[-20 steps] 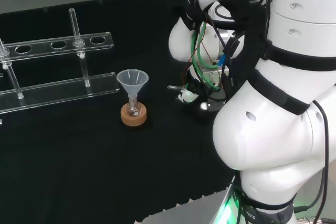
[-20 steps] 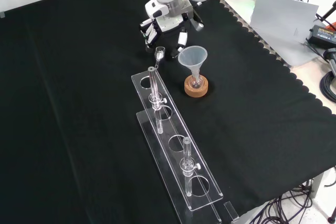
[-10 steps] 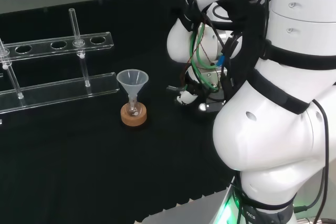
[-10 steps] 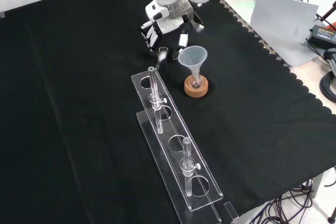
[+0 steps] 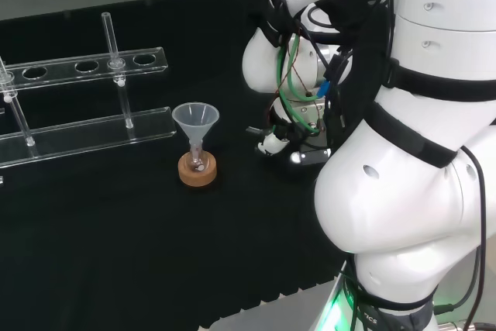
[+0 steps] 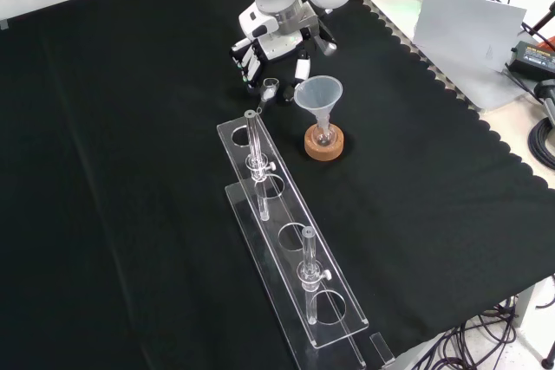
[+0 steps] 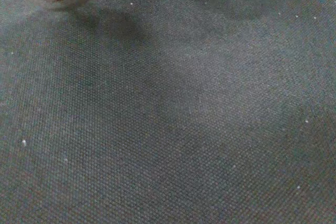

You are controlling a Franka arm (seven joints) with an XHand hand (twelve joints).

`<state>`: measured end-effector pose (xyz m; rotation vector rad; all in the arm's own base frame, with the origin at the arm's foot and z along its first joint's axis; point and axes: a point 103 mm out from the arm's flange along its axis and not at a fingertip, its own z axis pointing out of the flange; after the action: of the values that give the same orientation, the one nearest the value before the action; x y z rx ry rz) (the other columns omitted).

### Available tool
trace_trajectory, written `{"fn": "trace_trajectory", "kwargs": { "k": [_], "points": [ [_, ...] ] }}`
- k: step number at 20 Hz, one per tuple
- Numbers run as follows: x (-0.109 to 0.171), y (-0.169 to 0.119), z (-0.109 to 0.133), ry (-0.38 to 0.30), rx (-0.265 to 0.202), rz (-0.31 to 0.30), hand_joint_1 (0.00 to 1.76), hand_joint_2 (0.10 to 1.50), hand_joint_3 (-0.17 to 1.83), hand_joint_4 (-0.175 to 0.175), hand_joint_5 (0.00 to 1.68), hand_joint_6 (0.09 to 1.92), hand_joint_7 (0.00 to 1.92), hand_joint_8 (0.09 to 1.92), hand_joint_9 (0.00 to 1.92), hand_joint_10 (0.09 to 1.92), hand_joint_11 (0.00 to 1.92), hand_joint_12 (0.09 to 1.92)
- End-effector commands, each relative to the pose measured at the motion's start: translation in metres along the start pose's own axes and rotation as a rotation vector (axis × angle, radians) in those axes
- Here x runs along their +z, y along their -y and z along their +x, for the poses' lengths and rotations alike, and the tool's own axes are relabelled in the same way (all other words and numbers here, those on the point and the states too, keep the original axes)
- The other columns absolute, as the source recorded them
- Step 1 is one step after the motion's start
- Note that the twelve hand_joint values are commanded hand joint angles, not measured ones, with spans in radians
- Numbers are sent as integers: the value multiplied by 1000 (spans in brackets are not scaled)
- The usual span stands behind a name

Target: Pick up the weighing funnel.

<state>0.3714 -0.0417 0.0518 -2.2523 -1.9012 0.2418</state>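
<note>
Weighing funnel (image 6: pixel 270 87) sits just under the fingertips of the hand (image 6: pixel 267 39), toward the far edge of the bench in the front view and about midway along that edge. Its scoop end is up by the fingers and its short stem slants down toward the cloth (image 7: pixel 168 119). The fingers are bent downward and stand apart on either side of the scoop end, not yet closed on it. I cannot tell whether the stem's tip touches the cloth.

Just to the right in the front view stands the funnel (image 6: pixel 318 93), mouth up, its stem in a small flask on a cork ring (image 6: pixel 324 145). Its rim is close to the piece. Just nearer the camera is the end of the clear rack (image 6: pixel 286 249), and the top of an upright glass tube (image 6: pixel 254 140) lies near the stem's tip.

Slipping looks like the main risk, because the piece is small and smooth and the fingertips have yet to close on it. A sideways swing could knock the funnel's rim and tip it off its flask. A dip toward the rack could strike the tube.
</note>
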Motion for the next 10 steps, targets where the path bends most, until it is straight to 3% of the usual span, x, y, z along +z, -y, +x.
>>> {"fn": "trace_trajectory", "kwargs": {
  "k": [1, 10],
  "points": [
    [2, -1, -3, -4, 5, 2, 790, 591, 555, 64, 769, 570, 983, 488, 678, 535, 0, 1555],
    [2, 2, -4, -7, 7, 3, 791, 593, 556, 60, 774, 578, 993, 482, 690, 533, 0, 1555]
  ]
}}
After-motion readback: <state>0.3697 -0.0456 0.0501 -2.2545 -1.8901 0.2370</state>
